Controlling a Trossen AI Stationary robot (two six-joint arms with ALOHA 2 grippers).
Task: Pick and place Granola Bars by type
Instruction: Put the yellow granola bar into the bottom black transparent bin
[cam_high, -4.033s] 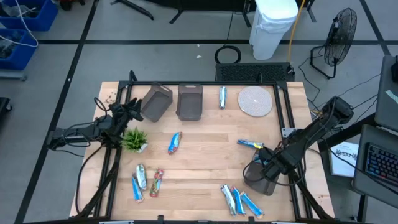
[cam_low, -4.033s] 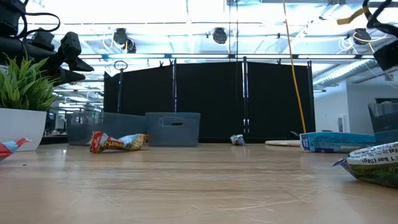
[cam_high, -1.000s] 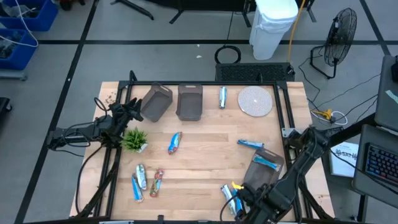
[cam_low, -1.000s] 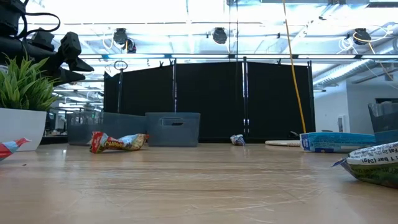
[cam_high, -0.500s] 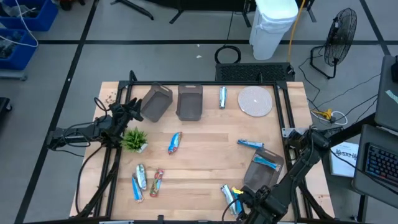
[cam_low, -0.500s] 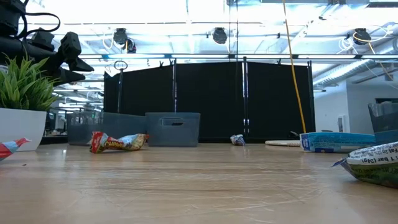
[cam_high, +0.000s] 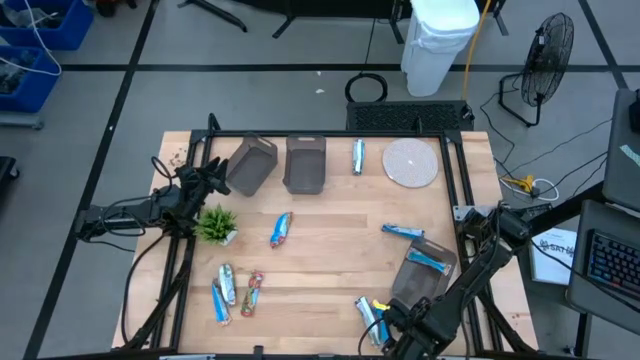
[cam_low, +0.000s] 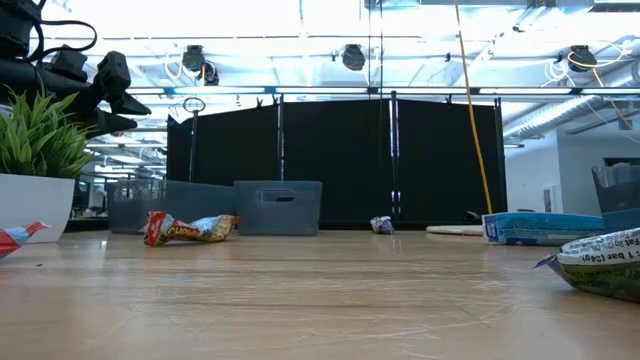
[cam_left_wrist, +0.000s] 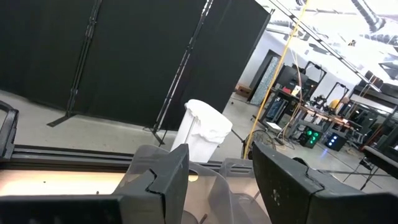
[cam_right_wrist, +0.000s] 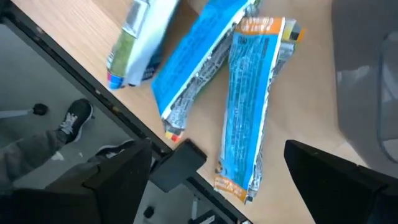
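Observation:
Several wrapped Granola Bars lie on the wooden table. Three of them (cam_high: 374, 320) cluster at the near right edge: two blue ones (cam_right_wrist: 249, 106) (cam_right_wrist: 199, 62) and a green-and-white one (cam_right_wrist: 134, 43). My right gripper (cam_high: 402, 326) hangs open over this cluster, fingers (cam_right_wrist: 118, 177) on either side of the blue bars without touching them. One blue bar (cam_high: 430, 260) lies inside the grey bin (cam_high: 420, 285) near the right edge. Others lie loose: a red-and-blue one (cam_high: 283, 229), two more (cam_high: 222, 290) (cam_high: 251, 294), and one each (cam_high: 402, 232) (cam_high: 358, 157). My left gripper (cam_high: 215, 180) waits open by the far-left bins.
Two grey bins (cam_high: 251, 165) (cam_high: 305, 165) stand at the far edge, with a round disc (cam_high: 411, 162) to their right. A small green plant (cam_high: 216, 225) sits near my left arm. The middle of the table holds few things. A shoe (cam_right_wrist: 74, 115) shows on the floor beyond the near edge.
My right gripper has moved well toward the table's left and near edge over the bar cluster. My left arm and the bars have kept still.

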